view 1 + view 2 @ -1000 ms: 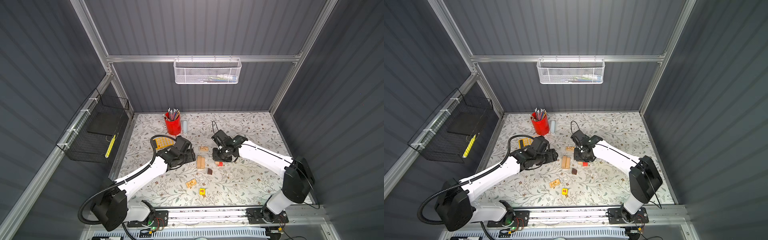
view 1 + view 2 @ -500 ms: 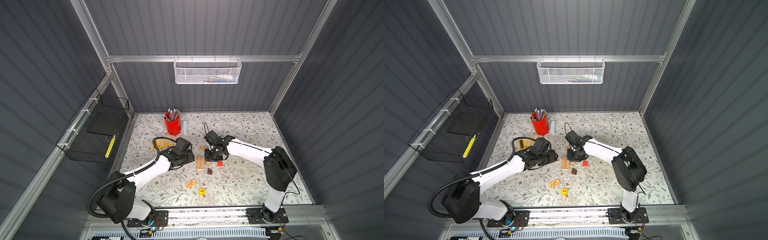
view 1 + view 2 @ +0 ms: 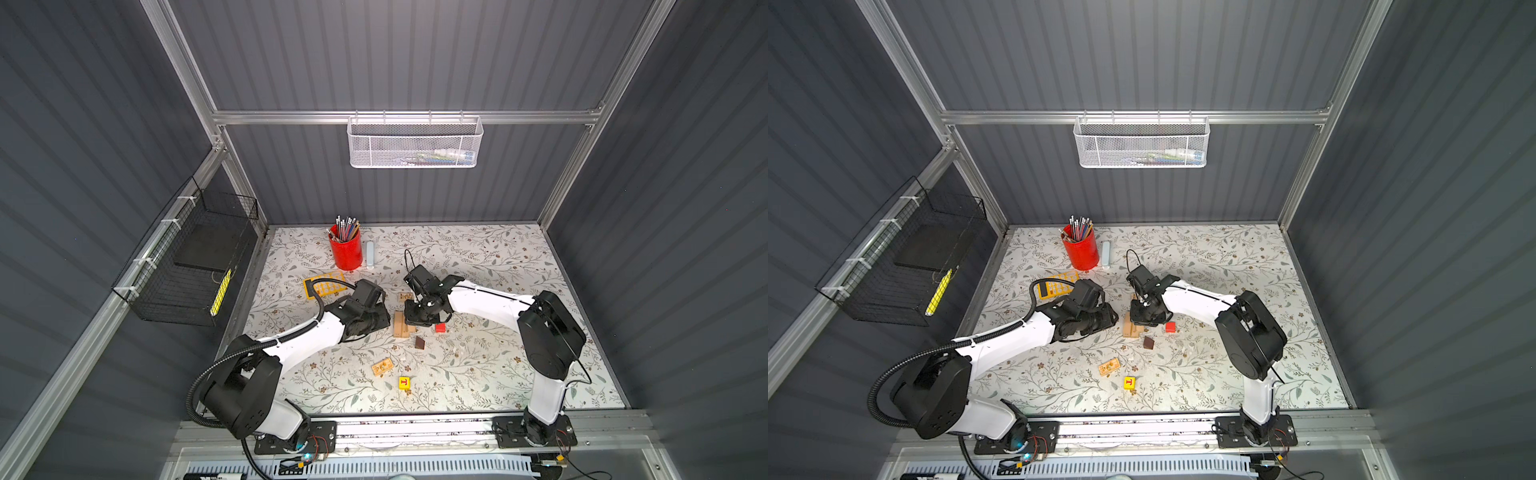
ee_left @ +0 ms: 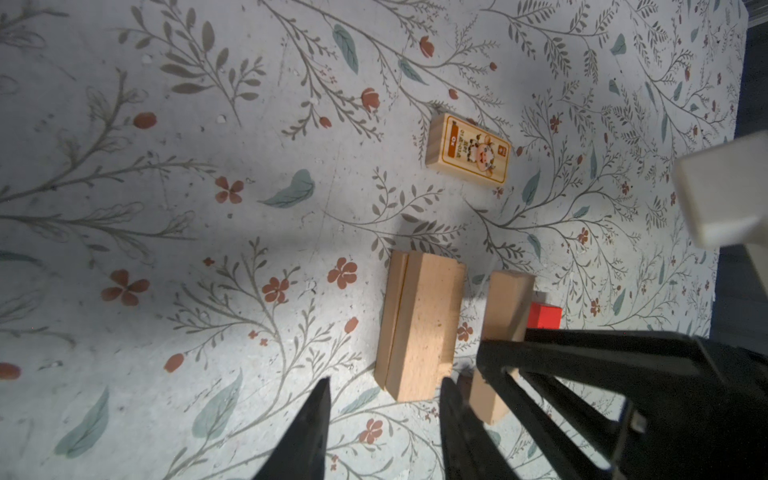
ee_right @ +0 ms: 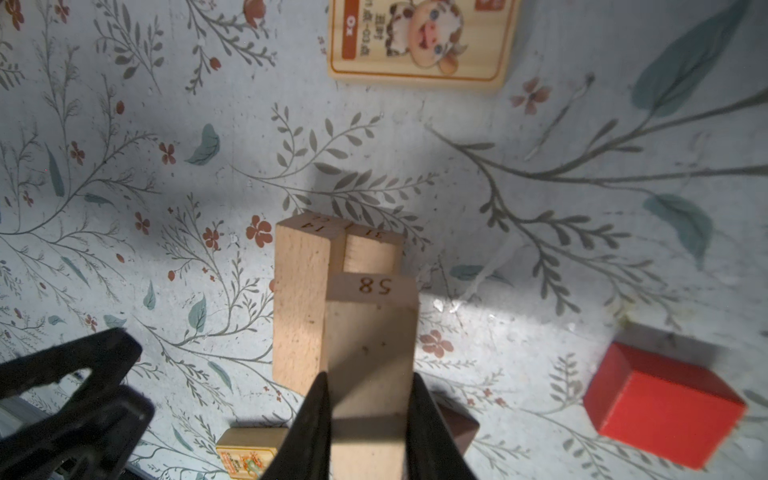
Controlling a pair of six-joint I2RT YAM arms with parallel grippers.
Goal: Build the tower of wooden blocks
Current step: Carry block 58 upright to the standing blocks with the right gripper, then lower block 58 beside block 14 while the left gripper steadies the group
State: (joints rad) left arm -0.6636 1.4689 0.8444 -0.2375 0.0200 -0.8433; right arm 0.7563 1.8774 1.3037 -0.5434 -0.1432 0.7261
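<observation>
Two tan planks (image 3: pixel 400 327) (image 4: pixel 419 328) lie side by side on the mat in both top views. My right gripper (image 5: pixel 370 380) (image 3: pixel 417 319) is shut on a third plank (image 5: pixel 370 345) marked 58, held just above and beside them. My left gripper (image 4: pixel 386 384) (image 3: pixel 384 322) is open at the near end of the lying pair, with a gap showing beside the wood. A red cube (image 3: pixel 440 328), a dark brown wedge (image 3: pixel 420 342), a yellow cube (image 3: pixel 404 382) and two printed blocks (image 3: pixel 382 368) (image 3: pixel 405 297) lie loose around them.
A red pencil cup (image 3: pixel 345 251) and an orange calculator (image 3: pixel 324 284) stand behind the left arm. A pale blue stick (image 3: pixel 370 254) lies next to the cup. Wire baskets hang on the left and back walls.
My right gripper has carried its plank leftwards to the lying pair. The left gripper's jaws have narrowed and it sits slightly closer to the planks.
</observation>
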